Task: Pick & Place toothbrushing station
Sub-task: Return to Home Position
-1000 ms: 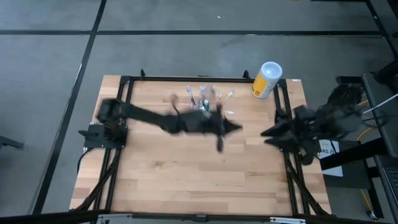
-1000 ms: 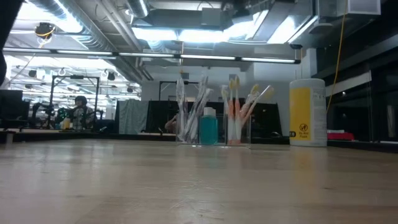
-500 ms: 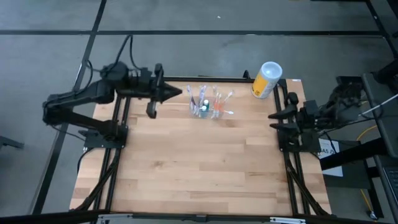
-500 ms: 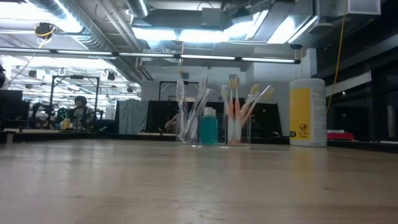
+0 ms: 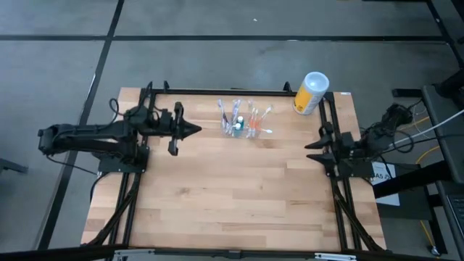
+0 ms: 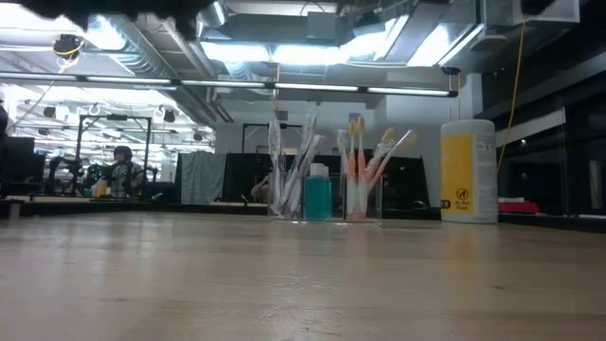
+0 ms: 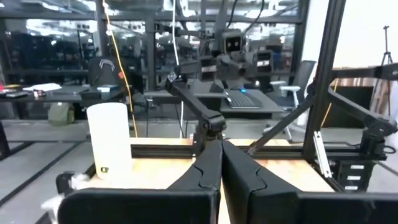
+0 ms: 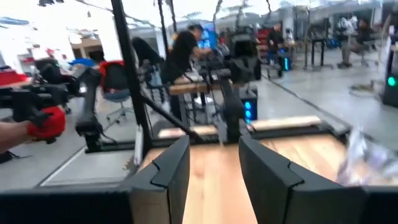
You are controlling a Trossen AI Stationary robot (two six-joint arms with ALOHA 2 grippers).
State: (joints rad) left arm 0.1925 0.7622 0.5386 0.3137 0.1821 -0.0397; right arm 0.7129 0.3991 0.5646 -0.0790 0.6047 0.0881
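Clear toothbrushing station (image 5: 245, 120) stands upright near the tabletop (image 5: 217, 196) far edge, middle, with toothbrushes (image 6: 356, 161) and a teal bottle (image 6: 317, 195) inside. Yellow canister (image 5: 311, 93) with white lid sits at the far right corner, apart from it. Left tool (image 5: 194, 130) hangs over the left side, fingers pressed together, holding nothing. Right tool (image 5: 313, 150) is at the right edge, fingers narrowly apart, also empty.

light: bright, even | source: ceiling lights (image 6: 276, 49) | shadows: faint on table (image 5: 217, 196)
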